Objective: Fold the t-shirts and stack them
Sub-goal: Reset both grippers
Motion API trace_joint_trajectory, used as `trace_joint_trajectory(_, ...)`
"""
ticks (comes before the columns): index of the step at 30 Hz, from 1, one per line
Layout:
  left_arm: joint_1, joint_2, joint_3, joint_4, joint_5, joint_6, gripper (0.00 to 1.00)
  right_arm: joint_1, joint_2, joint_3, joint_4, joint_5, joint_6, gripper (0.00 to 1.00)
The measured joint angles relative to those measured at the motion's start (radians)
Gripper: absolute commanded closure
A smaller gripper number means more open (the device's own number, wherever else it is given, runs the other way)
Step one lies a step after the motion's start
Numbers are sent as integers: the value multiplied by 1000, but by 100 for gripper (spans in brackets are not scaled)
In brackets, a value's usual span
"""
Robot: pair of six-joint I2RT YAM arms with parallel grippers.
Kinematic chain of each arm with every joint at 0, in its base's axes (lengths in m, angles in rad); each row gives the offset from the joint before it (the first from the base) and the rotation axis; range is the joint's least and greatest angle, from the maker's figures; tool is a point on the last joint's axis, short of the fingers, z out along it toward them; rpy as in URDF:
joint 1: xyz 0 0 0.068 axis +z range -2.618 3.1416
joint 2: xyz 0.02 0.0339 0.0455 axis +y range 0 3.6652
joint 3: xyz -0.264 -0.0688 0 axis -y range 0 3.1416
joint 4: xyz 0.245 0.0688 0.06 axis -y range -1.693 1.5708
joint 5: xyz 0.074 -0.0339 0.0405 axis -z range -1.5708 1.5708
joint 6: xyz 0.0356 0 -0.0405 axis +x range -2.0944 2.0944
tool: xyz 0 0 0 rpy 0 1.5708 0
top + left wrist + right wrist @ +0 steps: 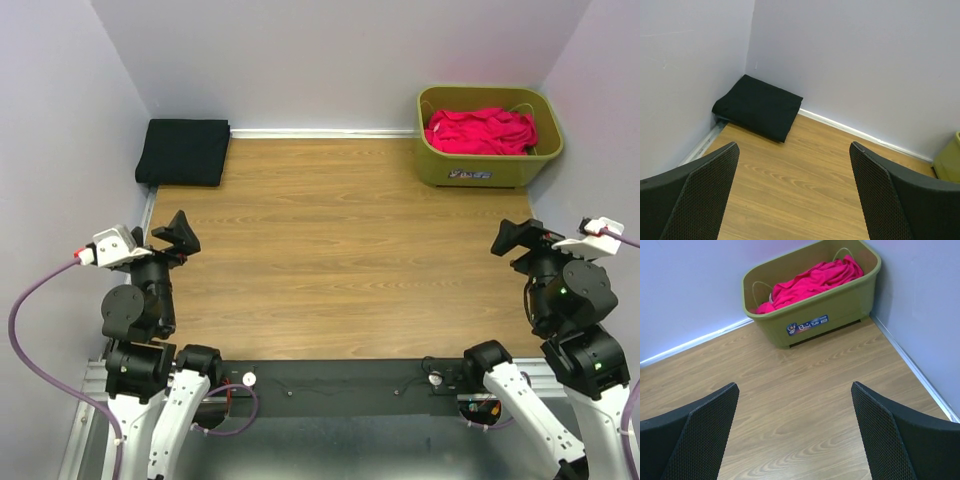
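Top external shows me the left gripper (176, 236) and right gripper (517, 238) near the table's (340, 260) front, both spread wide and empty. Far left, the folded black shirt (184, 152) fills the corner. Far right, the pink shirt (480, 131) lies crumpled, partly hidden by the tub (487, 176) walls.

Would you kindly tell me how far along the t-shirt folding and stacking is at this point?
Done: a black cloth t-shirt lies folded in the far left corner. In hand: nothing; the left pincer and right pincer stand open and empty. Left: a bright pink-red cloth t-shirt sits crumpled in the olive-green plastic tub, unfolded.
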State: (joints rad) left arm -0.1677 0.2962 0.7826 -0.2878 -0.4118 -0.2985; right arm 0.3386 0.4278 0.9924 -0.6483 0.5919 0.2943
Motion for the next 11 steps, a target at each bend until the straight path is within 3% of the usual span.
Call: trace_joint_trajectory(11,0,13,-68,43,43,-24,1,0,-31,-18,6,-13,-5,0)
